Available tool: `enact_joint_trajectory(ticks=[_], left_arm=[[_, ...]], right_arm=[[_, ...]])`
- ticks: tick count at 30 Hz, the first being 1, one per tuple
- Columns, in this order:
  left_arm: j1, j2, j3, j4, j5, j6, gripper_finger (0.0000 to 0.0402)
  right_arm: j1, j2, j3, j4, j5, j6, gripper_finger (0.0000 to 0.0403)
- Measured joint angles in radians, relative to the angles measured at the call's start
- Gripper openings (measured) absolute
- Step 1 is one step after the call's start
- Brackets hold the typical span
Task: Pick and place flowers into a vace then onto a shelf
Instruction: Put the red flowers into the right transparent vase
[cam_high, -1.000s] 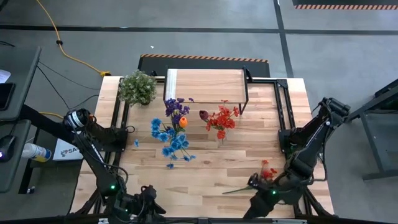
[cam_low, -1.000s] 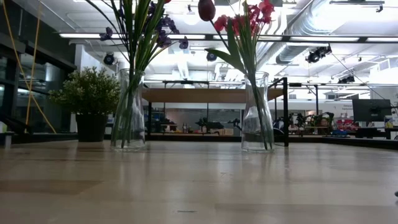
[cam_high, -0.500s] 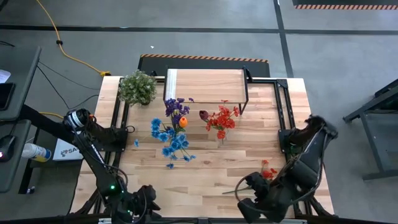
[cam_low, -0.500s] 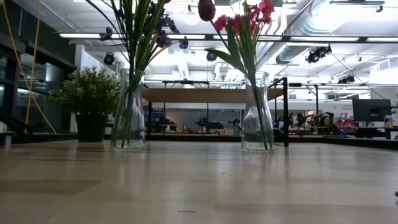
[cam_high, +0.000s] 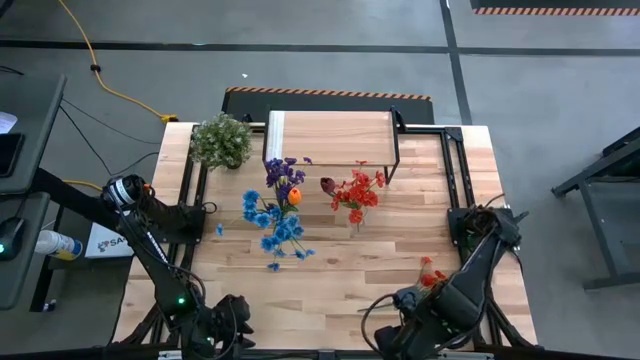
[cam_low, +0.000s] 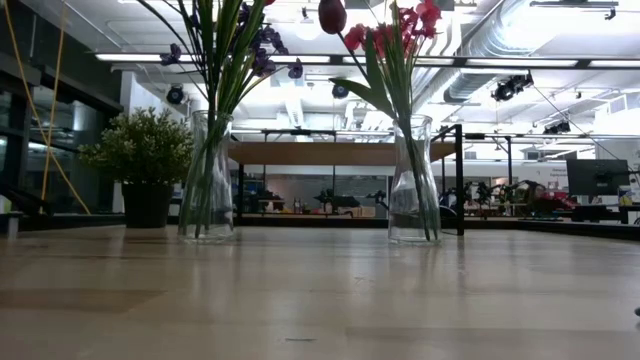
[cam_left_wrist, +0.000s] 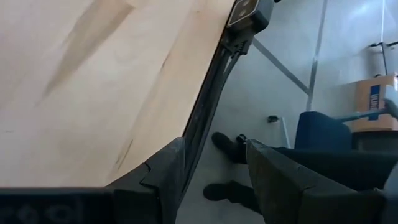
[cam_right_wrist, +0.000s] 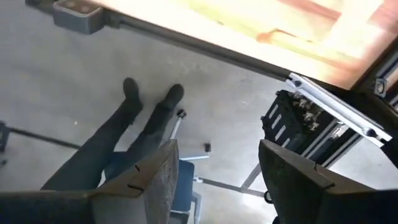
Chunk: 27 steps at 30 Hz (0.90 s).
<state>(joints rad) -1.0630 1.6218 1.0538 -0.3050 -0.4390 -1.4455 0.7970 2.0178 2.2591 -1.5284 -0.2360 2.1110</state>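
Two clear glass vases stand upright on the table. The left vase (cam_low: 208, 178) holds blue, purple and orange flowers (cam_high: 277, 210). The right vase (cam_low: 413, 182) holds red and dark maroon flowers (cam_high: 355, 192). One more red flower (cam_high: 430, 273) lies flat on the table near the right arm. Behind the vases stands the shelf (cam_high: 330, 136) on its black legs. My left gripper (cam_left_wrist: 214, 155) is open over the table's near left edge. My right gripper (cam_right_wrist: 217, 152) is open past the near edge, with only floor between its fingers.
A bushy potted plant (cam_high: 222, 140) stands at the far left beside the shelf. Below the near edge a seated person's legs (cam_right_wrist: 118, 143) and shoes (cam_left_wrist: 227, 146) show, by a blue chair (cam_left_wrist: 320, 130). Bare wood lies between the vases and the near edge.
My right gripper has turned almost in place near the table's near edge, tipping steeply down until it looks at the floor. It stays open and holds nothing. The vases and flowers have kept still.
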Motion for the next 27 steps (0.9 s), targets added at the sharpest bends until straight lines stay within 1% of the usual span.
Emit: enact_joint_trajectory(ticks=[4,8,12,17,22,24,27], left_arm=[[0.000,0.000,0.000,-0.022,0.004,0.000,0.0207],[0.000,0.000,0.000,-0.040,0.013,0.000,0.0207],[0.000,0.000,0.000,-0.049,0.014,0.000,0.0207],[-0.013,0.000,0.000,-0.069,0.009,0.000,0.0207],[-0.028,0.000,0.000,-0.082,0.008,-0.003,0.0207],[-0.032,0.000,0.000,-0.089,0.007,-0.010,0.0207],[-0.031,0.000,0.000,-0.100,0.009,-0.027,0.0207]], right_arm=[[-0.027,-0.002,-0.001,-0.043,0.002,0.003,0.0219],[-0.059,-0.003,-0.001,-0.042,0.003,0.004,0.0219],[-0.087,-0.003,-0.040,-0.043,-0.014,0.012,0.0214],[-0.090,-0.002,-0.117,-0.043,-0.090,0.038,0.0212],[-0.077,-0.002,-0.203,-0.040,-0.159,0.061,0.0217],[-0.075,-0.002,-0.243,-0.020,-0.198,0.062,0.0218],[-0.071,-0.002,-0.291,0.041,-0.226,0.062,0.0216]])
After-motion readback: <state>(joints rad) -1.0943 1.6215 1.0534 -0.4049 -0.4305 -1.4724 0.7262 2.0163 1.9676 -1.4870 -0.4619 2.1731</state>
